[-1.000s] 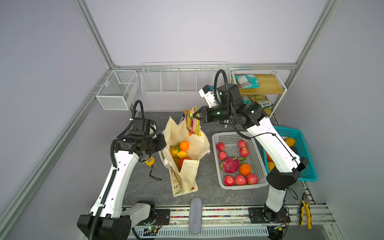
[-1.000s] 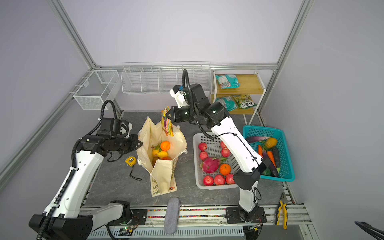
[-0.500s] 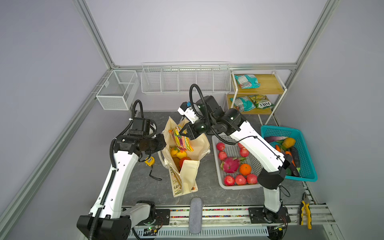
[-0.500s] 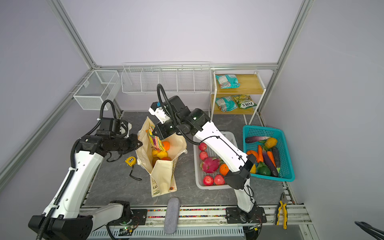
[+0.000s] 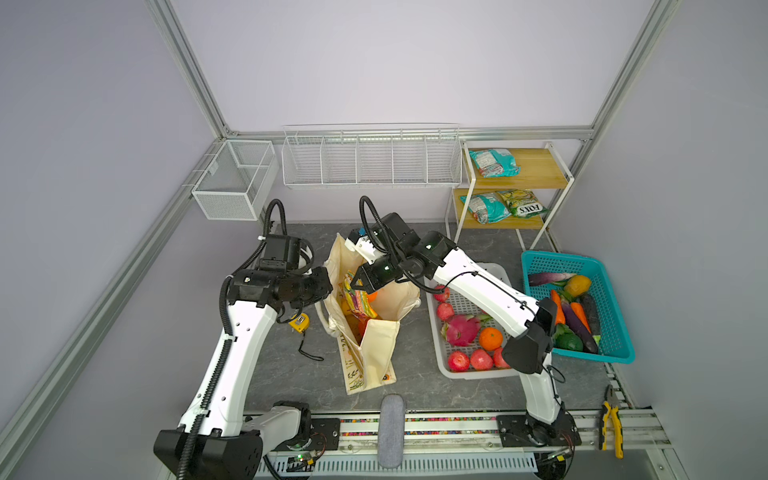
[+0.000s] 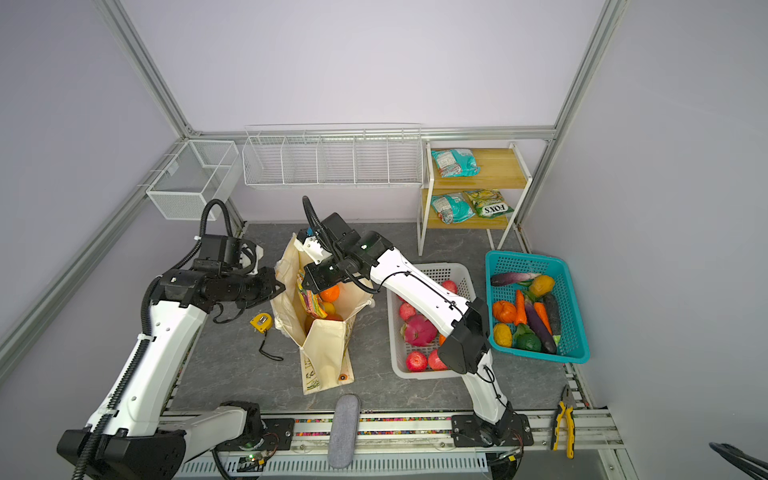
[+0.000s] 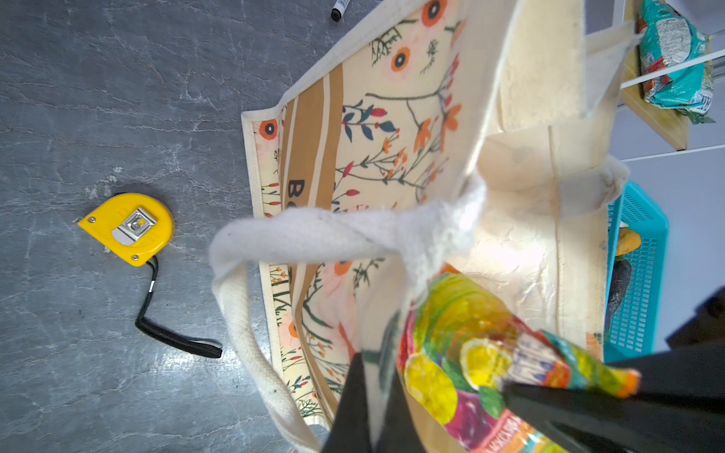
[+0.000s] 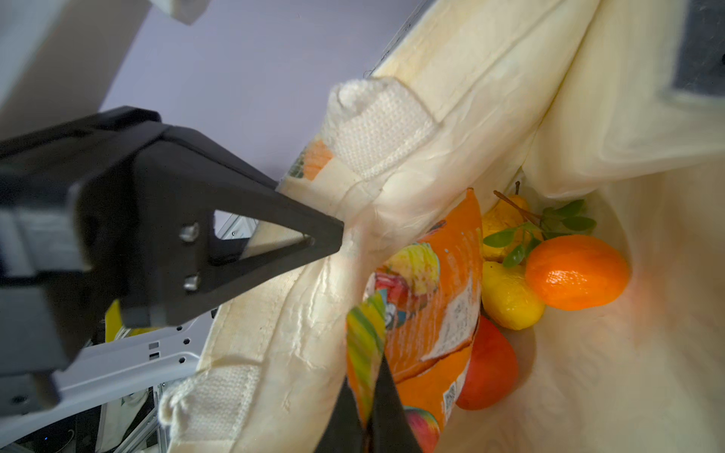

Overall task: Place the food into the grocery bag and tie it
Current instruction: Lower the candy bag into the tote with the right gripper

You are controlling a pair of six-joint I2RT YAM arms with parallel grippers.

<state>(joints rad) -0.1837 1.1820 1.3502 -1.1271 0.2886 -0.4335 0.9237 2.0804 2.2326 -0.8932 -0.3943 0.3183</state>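
Grey tabletop held the bag upright, fruit already inside. Left claw was clenched on its rim. Right claw, gripping a packet, hung in its mouth. Release, basket and shelf food, and tying seemingly were left.

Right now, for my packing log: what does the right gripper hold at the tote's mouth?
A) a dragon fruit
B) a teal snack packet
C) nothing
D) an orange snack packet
D: the right gripper is shut on the orange snack packet, which hangs partly inside the grocery bag.
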